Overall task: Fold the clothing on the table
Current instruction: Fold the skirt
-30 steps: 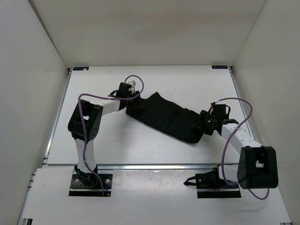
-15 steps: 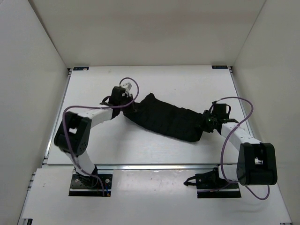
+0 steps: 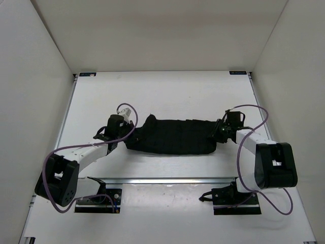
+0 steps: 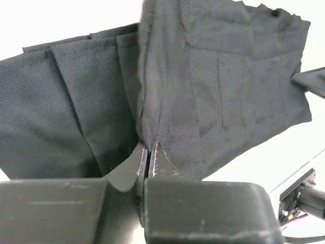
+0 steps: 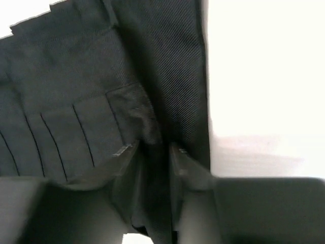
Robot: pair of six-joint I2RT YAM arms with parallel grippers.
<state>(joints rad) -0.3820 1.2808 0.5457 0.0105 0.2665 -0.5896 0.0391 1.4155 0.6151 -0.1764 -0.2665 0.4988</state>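
While the clothing [image 3: 172,136] lies stretched in a long band across the middle of the table [image 3: 167,91], nearer its front edge than its back, no finished fold shows. The left gripper [image 4: 148,150] pinches the band's left end, fingers closed tight on cloth. The right gripper [image 5: 155,147] clamps a bunch at the right end. By my judgement the work is early: both ends are held, and carrying the cloth over and flattening it remain.

The clothing [image 4: 218,86] is matt black woven cloth with a fine twill grain and stitched pleats. My fingers [image 5: 127,173] look like smooth, dull dark plastic. The table [image 3: 167,91] is smooth matt white; its near rail [image 3: 167,179] is bare metal.
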